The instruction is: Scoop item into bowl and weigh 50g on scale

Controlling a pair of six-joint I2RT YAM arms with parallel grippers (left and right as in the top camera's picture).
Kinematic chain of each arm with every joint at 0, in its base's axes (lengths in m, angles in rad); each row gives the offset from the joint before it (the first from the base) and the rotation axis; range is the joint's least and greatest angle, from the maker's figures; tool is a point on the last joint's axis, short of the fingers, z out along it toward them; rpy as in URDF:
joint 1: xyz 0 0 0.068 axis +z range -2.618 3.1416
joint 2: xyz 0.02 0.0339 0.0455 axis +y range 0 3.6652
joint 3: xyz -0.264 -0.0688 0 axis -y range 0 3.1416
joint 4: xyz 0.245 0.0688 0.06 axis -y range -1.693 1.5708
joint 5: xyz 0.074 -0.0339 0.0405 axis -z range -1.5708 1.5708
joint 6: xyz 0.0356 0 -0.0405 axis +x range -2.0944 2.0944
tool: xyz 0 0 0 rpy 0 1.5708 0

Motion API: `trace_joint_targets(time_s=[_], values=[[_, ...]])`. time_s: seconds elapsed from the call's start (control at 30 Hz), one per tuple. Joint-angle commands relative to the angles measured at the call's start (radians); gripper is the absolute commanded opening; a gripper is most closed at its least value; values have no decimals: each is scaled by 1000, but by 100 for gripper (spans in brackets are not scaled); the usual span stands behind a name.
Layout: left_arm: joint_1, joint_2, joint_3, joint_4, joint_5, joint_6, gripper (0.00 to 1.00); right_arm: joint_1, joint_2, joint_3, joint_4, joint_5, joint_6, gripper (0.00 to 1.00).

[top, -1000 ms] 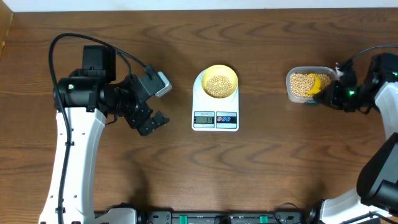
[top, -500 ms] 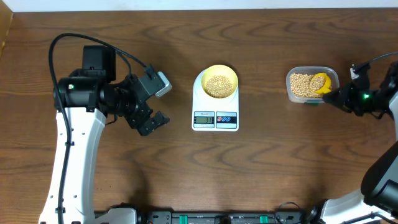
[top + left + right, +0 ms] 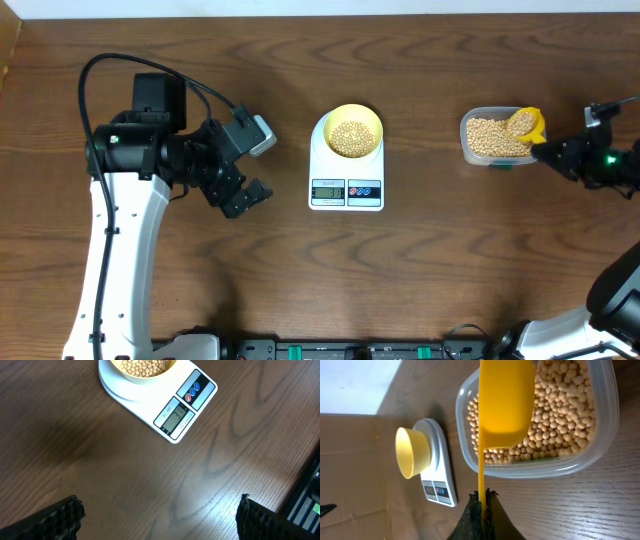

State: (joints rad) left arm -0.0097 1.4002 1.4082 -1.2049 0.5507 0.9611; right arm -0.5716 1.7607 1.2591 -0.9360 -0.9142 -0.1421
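The pale-yellow bowl (image 3: pixel 353 132) stands on the white scale (image 3: pixel 346 192) at the table's middle and holds tan beans (image 3: pixel 352 137). More beans (image 3: pixel 487 137) fill a clear tub (image 3: pixel 468 150) on the right. My right gripper (image 3: pixel 548 152) is shut on the handle of a bright yellow scoop (image 3: pixel 525 123), which carries beans above the tub's right corner. The right wrist view shows the scoop (image 3: pixel 505 400) over the beans (image 3: pixel 560 415), its thin handle pinched in the gripper (image 3: pixel 482 497). My left gripper (image 3: pixel 252 166) hangs open and empty left of the scale (image 3: pixel 165 407).
The tub's wall (image 3: pixel 555 466) lies between the right gripper and the beans. Bare brown wood shows under the left gripper (image 3: pixel 160 512). A dark equipment rail (image 3: pixel 340 350) runs along the table's front edge. The scale's display (image 3: pixel 176 416) faces the front.
The right gripper has drawn back to the right, and the scoop has risen out of the beans to the tub's right corner with a load. The left arm has not moved.
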Motion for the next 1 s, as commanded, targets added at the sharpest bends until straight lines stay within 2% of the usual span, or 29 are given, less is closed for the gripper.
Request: trace_joint_targets(time_s=[0.0, 0.23, 0.43, 0.67, 0.97], values=[[-3, 1, -7, -5, 1, -13, 99, -9, 10, -8, -10, -106, -53, 1], [-3, 1, -7, -5, 1, -13, 99, 31, 10, -8, -15, -114, -57, 1], [-3, 1, -7, -5, 1, -13, 99, 104, 10, -8, -13, -201, -57, 1], [-3, 1, -7, -5, 1, -13, 99, 235, 10, -8, 4, -208, -28, 1], [-3, 1, -7, -5, 1, -13, 99, 403, 11, -8, 115, -218, 42, 1]])
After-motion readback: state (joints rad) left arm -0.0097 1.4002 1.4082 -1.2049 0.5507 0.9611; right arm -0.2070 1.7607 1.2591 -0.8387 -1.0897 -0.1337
